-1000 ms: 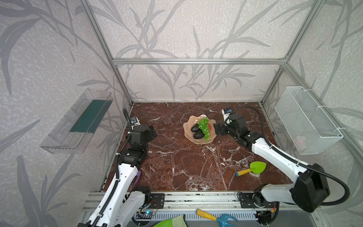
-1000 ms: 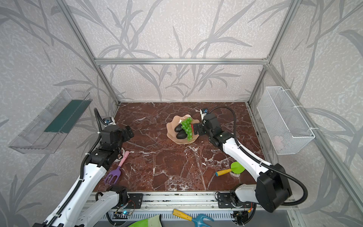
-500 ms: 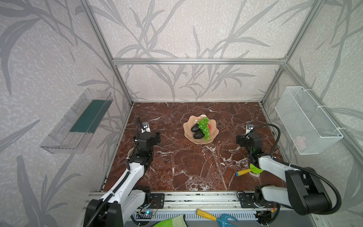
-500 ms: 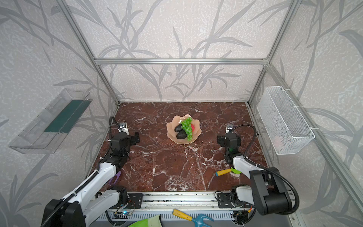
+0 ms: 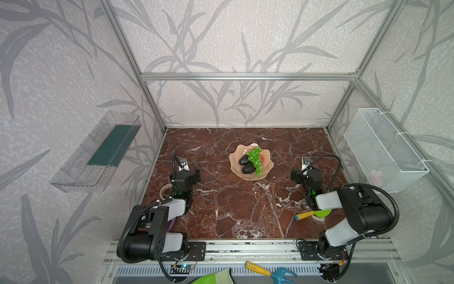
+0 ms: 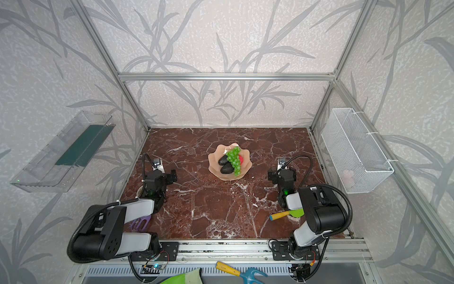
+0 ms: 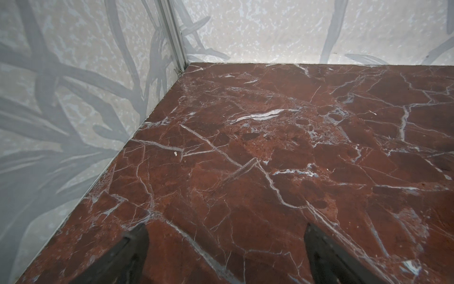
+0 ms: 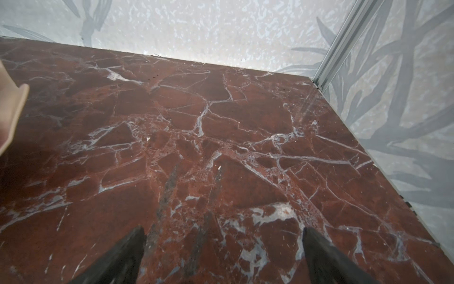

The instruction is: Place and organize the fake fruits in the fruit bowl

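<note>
My left gripper (image 7: 226, 228) and right gripper (image 8: 223, 230) are both released: jaws spread wide, nothing between them, each above the bare marble table (image 7: 245, 147). The fruit bowl (image 5: 234, 163) stands mid-table, between the 2 grippers and well apart from each. It contains 2 avocados (image 5: 248, 168) side by side, the grapes (image 5: 255, 158) lying over their ends, and 1 red apple (image 5: 262, 159) touching the grapes.

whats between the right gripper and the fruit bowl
Nothing but bare marble table. Both top views show that stretch between the open right gripper and the fruit bowl, and the right wrist view shows it too.
</note>
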`<state>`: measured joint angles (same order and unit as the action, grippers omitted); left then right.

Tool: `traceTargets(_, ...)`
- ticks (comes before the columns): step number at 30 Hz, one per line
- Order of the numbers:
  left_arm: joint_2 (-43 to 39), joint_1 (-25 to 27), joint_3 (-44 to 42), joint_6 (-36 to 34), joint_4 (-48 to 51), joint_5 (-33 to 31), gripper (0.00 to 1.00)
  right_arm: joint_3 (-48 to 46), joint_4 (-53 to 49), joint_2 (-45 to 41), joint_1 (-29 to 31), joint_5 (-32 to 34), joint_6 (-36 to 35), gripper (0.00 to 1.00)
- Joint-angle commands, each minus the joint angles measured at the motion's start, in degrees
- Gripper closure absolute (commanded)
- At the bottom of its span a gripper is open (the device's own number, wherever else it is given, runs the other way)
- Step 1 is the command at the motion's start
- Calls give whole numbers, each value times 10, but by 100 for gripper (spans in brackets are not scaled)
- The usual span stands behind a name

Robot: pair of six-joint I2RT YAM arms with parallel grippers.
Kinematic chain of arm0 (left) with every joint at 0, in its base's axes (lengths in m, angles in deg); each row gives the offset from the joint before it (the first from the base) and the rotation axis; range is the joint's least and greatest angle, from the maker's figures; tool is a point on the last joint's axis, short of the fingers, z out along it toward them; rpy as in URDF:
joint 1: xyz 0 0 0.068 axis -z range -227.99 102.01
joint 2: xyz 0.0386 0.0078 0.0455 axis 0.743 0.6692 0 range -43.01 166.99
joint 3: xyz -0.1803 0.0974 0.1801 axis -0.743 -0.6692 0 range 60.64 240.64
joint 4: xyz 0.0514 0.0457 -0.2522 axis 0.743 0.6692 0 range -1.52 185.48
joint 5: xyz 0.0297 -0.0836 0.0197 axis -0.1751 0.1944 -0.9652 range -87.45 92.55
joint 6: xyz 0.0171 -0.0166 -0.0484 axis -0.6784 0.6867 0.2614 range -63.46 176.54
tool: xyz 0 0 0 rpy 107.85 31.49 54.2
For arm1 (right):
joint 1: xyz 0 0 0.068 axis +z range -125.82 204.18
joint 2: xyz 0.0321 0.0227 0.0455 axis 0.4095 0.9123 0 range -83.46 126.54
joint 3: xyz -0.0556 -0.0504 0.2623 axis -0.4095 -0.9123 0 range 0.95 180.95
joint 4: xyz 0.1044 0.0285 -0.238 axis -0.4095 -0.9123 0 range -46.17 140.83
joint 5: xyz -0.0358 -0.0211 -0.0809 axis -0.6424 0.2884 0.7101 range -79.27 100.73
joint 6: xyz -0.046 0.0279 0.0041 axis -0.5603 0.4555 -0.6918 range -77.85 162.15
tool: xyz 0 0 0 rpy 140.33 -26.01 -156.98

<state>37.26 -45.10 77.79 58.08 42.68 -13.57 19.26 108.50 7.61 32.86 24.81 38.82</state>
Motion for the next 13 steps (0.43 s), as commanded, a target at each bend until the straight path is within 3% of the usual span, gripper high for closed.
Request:
traceTargets(1,81,-5,15,-1,-120,-11,1,14,30,5,5,0,-14,1)
traceTargets(7,105,-5,17,7,-155,-49,1,-12,83,7,12,-11,-28,1)
traceTargets(13,103,-6,30,8,-130,-50,1,13,31,3,7,-24,-23,1)
